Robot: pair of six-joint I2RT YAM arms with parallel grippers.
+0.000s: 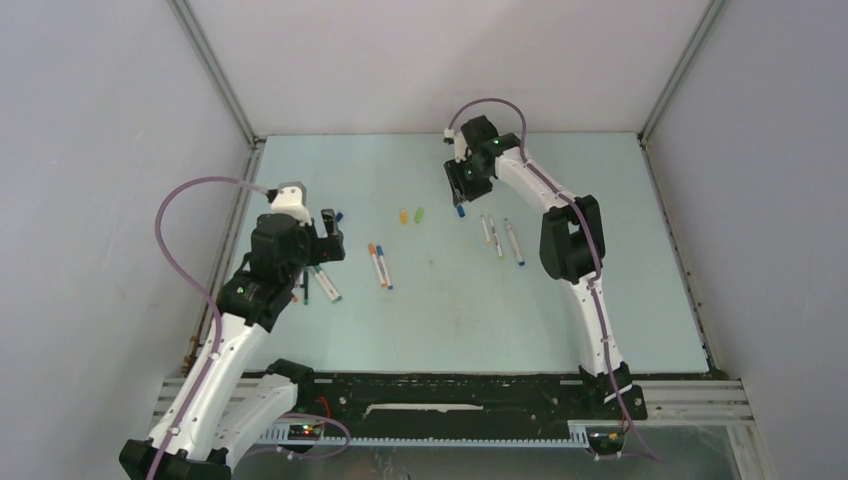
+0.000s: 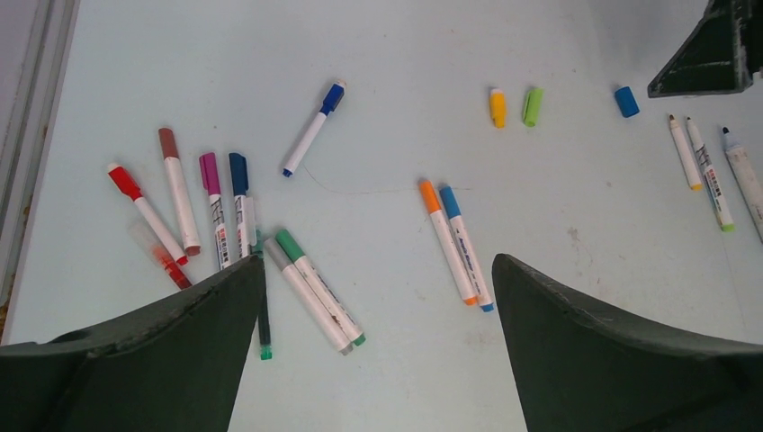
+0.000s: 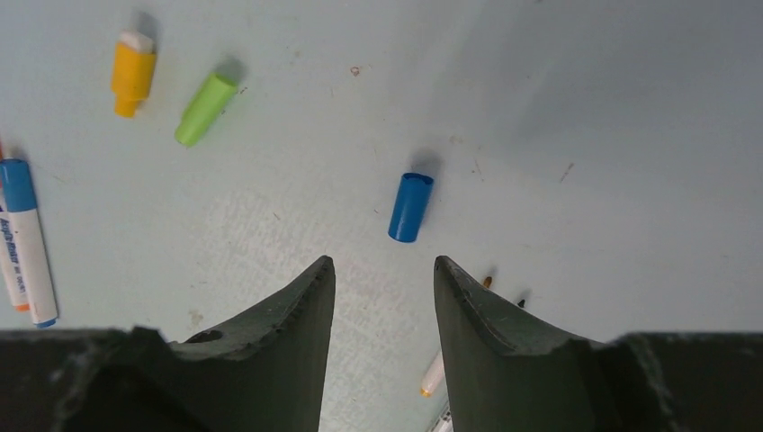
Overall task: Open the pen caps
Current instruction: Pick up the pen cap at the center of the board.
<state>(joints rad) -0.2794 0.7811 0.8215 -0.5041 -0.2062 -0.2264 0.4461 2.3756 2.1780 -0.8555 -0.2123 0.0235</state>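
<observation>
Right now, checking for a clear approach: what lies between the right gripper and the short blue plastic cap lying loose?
Nothing: the right wrist view shows only bare pale-blue table between the right gripper and the short blue plastic cap.

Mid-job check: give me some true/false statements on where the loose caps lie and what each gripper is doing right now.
1. The blue cap lies loose on the table, off any pen. True.
2. The right gripper is clamped on the blue cap. False: its jaws stand apart with nothing between them, and the cap lies on the table beyond the fingertips.
3. The left gripper is wide open and holds nothing. True.
4. The yellow cap is stacked on the green cap. False: they lie side by side on the table, apart.
</observation>
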